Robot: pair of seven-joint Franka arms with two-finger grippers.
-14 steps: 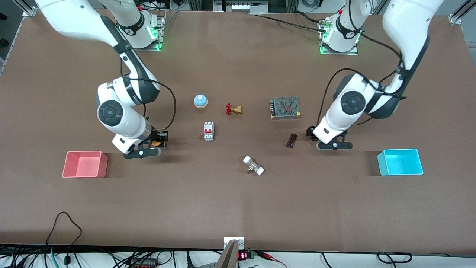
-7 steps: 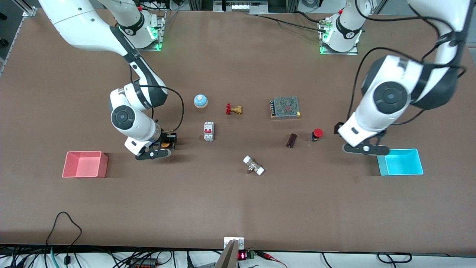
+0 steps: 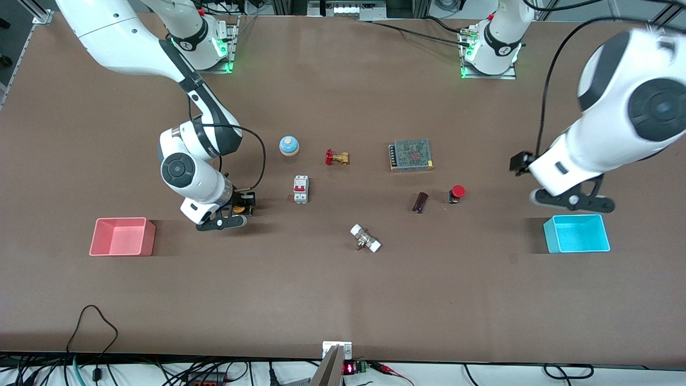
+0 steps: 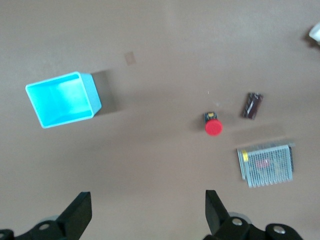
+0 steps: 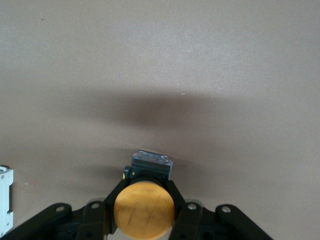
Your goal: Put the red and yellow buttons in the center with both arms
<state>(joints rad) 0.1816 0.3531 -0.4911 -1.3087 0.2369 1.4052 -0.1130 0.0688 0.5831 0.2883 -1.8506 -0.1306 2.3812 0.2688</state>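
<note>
Front view: the right gripper (image 3: 236, 208) is clamped on the yellow button (image 3: 239, 208), with the table's center toward the left arm's end; the left gripper (image 3: 571, 199), spread wide and empty, hangs over bare tabletop beside the blue bin.

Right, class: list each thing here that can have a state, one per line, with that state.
left gripper: open, empty, up above the table beside the blue bin
right gripper: shut on the yellow button
red button: standing free on the table
blue bin: upright, empty
pink bin: upright, empty
</note>
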